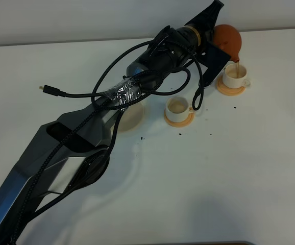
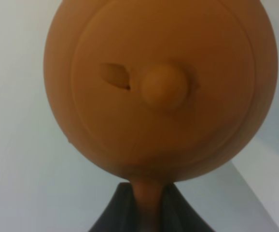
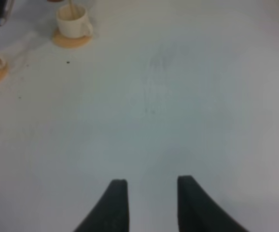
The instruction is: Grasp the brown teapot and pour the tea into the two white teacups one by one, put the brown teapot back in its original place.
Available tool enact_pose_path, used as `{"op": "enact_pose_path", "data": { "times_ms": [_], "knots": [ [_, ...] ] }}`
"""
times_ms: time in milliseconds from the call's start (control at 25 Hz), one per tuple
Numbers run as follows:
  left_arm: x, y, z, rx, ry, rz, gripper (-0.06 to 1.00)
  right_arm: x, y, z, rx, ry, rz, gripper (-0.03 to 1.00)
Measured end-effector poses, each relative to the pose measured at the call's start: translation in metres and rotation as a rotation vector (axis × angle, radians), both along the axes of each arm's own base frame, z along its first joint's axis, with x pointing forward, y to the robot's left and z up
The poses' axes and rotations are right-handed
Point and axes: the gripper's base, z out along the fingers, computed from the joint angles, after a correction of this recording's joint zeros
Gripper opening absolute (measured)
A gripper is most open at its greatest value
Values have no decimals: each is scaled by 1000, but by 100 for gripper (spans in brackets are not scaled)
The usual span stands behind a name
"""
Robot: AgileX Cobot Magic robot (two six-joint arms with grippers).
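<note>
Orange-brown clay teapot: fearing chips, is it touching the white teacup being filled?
Apart. Exterior high view shows the clay teapot held above the white teacup, a tea stream spanning the gap.

My left arm (image 1: 112, 107) reaches out on a long diagonal toward the far right, fully stretched. The left claw (image 1: 216, 41) is clamped tight on the pot (image 1: 230, 37) by its handle. My right claw (image 3: 151, 208) points forward and slightly down, jaws parted, gripping nothing.

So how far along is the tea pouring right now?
Done: the nearer teacup already looks filled with tea. In hand: the left gripper holds the brown teapot tilted, a stream falling into the farther teacup. Left: returning the brown teapot to the beige coaster.
</note>
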Motion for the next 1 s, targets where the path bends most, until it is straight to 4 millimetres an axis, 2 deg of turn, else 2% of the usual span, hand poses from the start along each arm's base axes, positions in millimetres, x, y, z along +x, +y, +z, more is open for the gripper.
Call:
{"op": "enact_pose_path", "data": {
  "times_ms": [1000],
  "knots": [
    [1, -4, 5, 28, -83, -49, 11, 0, 0, 0, 0, 0, 0, 24]
  ]
}}
